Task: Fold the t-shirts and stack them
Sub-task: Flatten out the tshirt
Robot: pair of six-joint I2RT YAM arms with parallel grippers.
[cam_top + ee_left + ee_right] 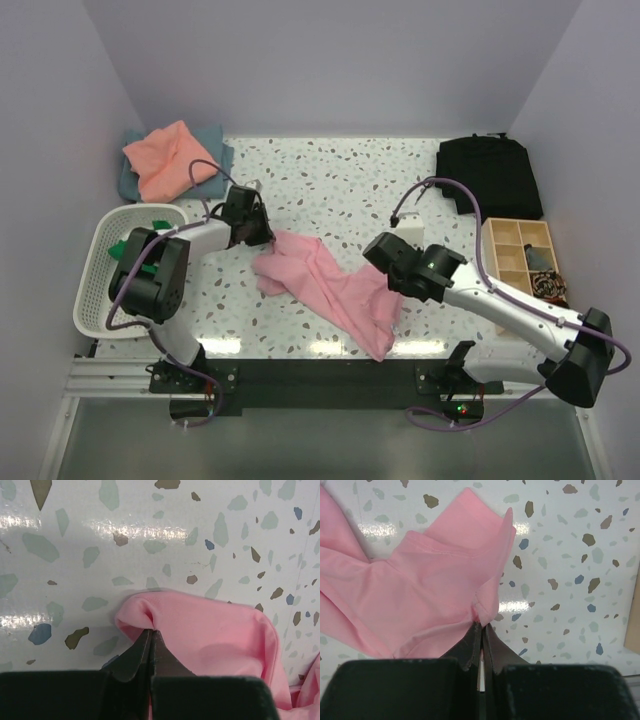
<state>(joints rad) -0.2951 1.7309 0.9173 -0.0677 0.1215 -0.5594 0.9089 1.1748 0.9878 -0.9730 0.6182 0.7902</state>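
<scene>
A light pink t-shirt (330, 285) lies crumpled in the middle of the table. My left gripper (262, 238) is shut on its upper left corner; in the left wrist view the black fingertips (151, 636) pinch a fold of pink cloth (215, 640). At the shirt's right edge my right gripper (385, 268) is shut on a bunched hem; its gripper tips (482, 626) pinch the pink fabric (420, 590). A salmon-orange t-shirt (165, 160) lies folded on a grey-blue one (218, 150) at the back left. A bright green t-shirt (145, 240) shows in the basket.
A white plastic laundry basket (100, 270) stands at the left edge behind my left arm. A black cloth bag (490, 175) lies at the back right. A wooden compartment tray (525, 255) sits at the right. Lilac walls enclose the speckled table (340, 180).
</scene>
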